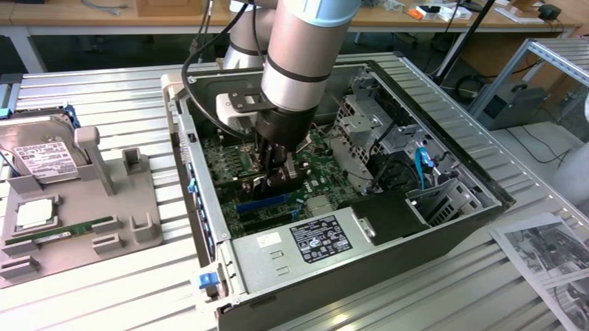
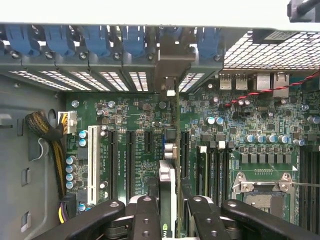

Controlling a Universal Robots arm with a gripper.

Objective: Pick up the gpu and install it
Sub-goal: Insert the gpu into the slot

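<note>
Black claw [image 2: 172,216] tight on thin flat gpu [image 2: 169,175], edge-on over green mobo [image 2: 131,117]

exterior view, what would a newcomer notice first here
The big silver robot arm reaches down into the open computer case at the centre of the slatted table. Its gripper is shut on the gpu, held edge-on over the green motherboard. On the exterior view's left, a grey tray holds a hard drive.
</note>
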